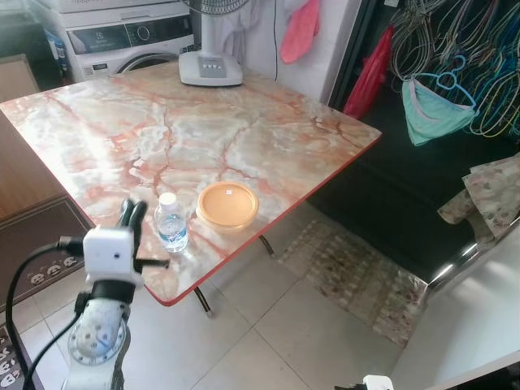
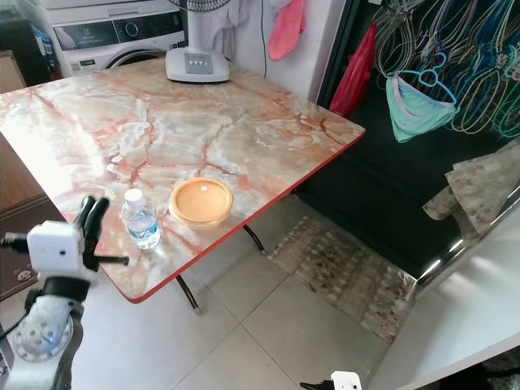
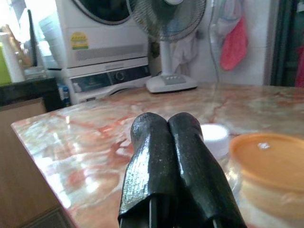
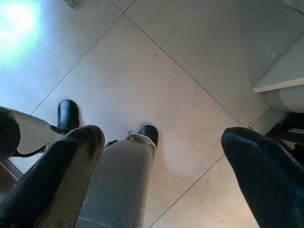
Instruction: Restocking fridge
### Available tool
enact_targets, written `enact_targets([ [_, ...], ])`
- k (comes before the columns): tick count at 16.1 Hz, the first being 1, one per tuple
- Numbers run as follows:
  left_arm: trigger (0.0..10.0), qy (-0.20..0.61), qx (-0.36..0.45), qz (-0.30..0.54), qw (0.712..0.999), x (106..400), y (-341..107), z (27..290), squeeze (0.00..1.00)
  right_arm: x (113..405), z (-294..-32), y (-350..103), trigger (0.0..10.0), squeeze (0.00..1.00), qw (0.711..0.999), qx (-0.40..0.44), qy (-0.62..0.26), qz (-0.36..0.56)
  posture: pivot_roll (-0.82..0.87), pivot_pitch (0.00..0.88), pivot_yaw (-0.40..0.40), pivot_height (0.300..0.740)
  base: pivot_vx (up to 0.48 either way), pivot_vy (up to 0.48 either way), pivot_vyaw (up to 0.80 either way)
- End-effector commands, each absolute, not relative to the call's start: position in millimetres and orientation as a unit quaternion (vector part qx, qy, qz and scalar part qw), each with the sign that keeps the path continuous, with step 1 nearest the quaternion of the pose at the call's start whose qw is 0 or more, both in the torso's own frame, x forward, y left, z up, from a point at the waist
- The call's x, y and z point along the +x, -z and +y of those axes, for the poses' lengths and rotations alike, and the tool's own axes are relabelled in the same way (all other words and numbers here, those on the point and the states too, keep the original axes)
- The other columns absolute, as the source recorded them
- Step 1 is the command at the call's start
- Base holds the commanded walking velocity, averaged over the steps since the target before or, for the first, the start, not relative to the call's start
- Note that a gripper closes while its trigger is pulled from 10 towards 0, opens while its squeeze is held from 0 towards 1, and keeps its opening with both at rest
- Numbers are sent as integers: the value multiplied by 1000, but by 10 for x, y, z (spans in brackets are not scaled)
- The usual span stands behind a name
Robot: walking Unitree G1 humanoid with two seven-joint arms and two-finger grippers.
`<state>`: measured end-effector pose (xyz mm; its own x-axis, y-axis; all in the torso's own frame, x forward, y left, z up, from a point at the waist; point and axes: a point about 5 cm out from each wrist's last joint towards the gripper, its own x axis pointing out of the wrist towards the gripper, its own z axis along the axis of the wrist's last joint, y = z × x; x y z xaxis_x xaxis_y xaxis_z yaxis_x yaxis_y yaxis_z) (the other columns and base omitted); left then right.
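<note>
A: Where's the thing to restock?

B: The water bottle (image 1: 171, 222) stands upright near the marble table's (image 1: 97, 122) front edge, just beside the orange lidded container (image 1: 227, 205). The left gripper (image 1: 130, 213) hovers next to it, jaws pressed together.

A: So how should it proceed?

B: I'd spread the jaws first, then close around the bottle's middle; clear thin plastic looks slippery and may dent. The table is glossy, so nudging could slide it.

A: And the right gripper (image 4: 161, 175)?

B: Hangs idle over the tiled floor (image 4: 156, 71), jaws spread.
</note>
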<state>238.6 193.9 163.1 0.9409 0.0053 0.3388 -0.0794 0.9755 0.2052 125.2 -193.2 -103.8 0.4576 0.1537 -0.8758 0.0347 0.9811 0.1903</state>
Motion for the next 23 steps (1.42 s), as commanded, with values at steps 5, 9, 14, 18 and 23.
enact_targets([
  [5,10000,34,52,-172,983,2426,-1832,1783,1000,1265,-1994,1026,10000,0,850,78,-33,519,221,0,-121,740,0,0,0],
  [9,10000,55,41,-149,986,2466,-1831,1730,1000,1270,-2001,1022,10000,0,854,84,-23,513,217,0,-121,740,0,0,0],
  [14,10000,66,36,-153,985,2519,-1926,1736,1000,1310,-1981,1005,10000,0,854,47,-74,513,209,0,-110,740,0,0,0],
  [18,10000,24,2,-149,989,2554,-1952,1825,0,1292,-1990,1015,10000,0,861,100,-3,498,199,0,-110,740,0,0,0],
  [23,10000,30,-13,-145,989,2563,-1963,1816,0,1245,-1987,1035,10000,0,855,115,13,506,207,0,-107,740,0,0,0],
])
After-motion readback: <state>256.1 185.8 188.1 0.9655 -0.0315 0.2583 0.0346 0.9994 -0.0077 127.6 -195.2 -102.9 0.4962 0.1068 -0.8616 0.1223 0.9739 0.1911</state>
